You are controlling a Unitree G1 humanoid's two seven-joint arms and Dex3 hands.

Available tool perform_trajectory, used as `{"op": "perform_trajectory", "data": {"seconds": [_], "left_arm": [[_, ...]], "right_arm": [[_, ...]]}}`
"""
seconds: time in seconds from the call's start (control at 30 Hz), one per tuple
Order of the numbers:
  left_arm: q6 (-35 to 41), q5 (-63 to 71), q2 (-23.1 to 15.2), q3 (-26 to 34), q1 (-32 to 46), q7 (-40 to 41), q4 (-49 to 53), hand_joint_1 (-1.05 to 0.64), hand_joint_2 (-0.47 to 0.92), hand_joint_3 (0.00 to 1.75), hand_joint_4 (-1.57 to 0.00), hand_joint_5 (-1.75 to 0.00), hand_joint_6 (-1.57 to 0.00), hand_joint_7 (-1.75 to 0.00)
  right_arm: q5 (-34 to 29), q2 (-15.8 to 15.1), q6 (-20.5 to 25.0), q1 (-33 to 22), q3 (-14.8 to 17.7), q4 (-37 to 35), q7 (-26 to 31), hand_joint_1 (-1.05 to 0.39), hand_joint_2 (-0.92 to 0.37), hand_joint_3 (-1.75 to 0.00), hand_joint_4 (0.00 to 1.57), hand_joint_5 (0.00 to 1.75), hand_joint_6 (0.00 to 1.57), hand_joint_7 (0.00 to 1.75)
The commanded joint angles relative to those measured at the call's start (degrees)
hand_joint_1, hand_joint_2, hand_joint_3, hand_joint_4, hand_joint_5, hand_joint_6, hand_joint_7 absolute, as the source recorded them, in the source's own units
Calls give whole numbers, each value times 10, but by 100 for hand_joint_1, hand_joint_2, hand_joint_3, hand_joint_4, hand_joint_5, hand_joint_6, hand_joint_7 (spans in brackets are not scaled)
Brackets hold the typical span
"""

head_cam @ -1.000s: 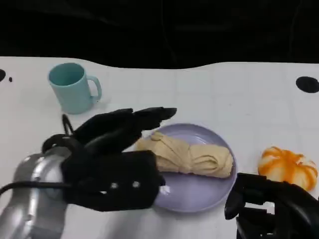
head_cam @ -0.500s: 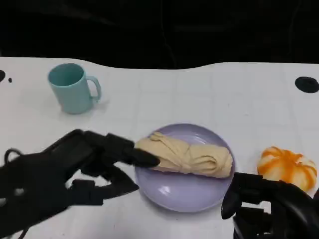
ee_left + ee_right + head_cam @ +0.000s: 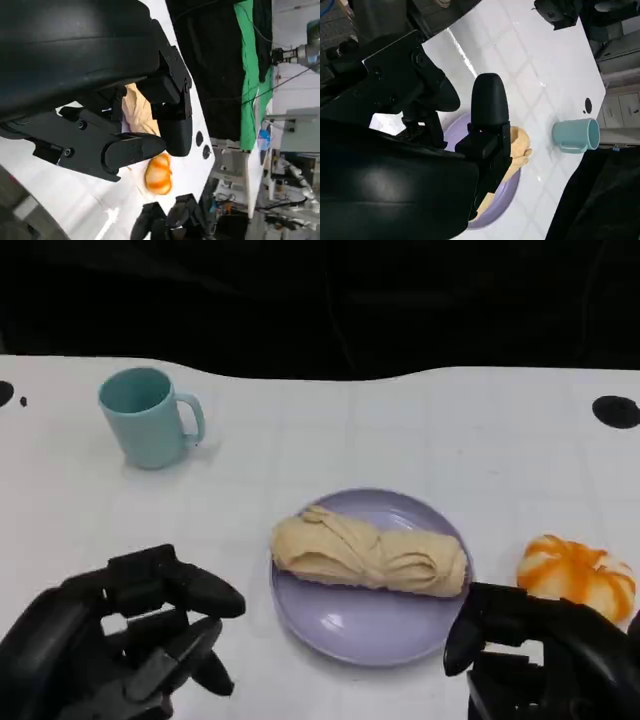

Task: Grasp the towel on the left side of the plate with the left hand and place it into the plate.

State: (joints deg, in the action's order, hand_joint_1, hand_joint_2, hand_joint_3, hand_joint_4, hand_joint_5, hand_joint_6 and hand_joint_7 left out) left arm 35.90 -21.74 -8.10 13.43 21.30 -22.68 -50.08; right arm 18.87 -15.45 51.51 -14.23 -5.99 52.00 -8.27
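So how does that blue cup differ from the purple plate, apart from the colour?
The cup is tall with a handle and stands upright; the plate is flat and wide. The cup looks empty inside, while the plate carries a rolled beige towel. The cup sits at the table's far left; the plate lies near the middle, closer to the robot. Both rest on the white table, untouched by either hand.

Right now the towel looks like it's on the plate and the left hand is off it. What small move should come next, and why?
Probably just finish pulling the left hand back toward the body and rest it. The towel lies rolled inside the plate, the hand holds nothing and sits apart from the rim, so the placement appears done.
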Motion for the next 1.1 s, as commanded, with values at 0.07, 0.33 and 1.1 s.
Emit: {"op": "perform_trajectory", "data": {"seconds": [0.07,0.33,1.1], "left_arm": [[-40,-4,-4,-6,11,10,44,-34,76,80,-83,-156,-74,-148],[-96,-1,-4,-28,19,16,89,-37,70,85,-87,-159,-75,-150],[-118,-29,-6,-42,13,30,116,-32,67,92,-81,-164,-71,-148]], "right_arm": [[1,-7,-5,-1,10,-5,-6,-4,-50,-130,73,175,64,157],[-1,-9,-15,-5,15,-10,-15,-4,-52,-129,73,175,65,157],[-1,-12,-33,-11,26,-25,-31,-2,-53,-129,74,175,64,158]]}}
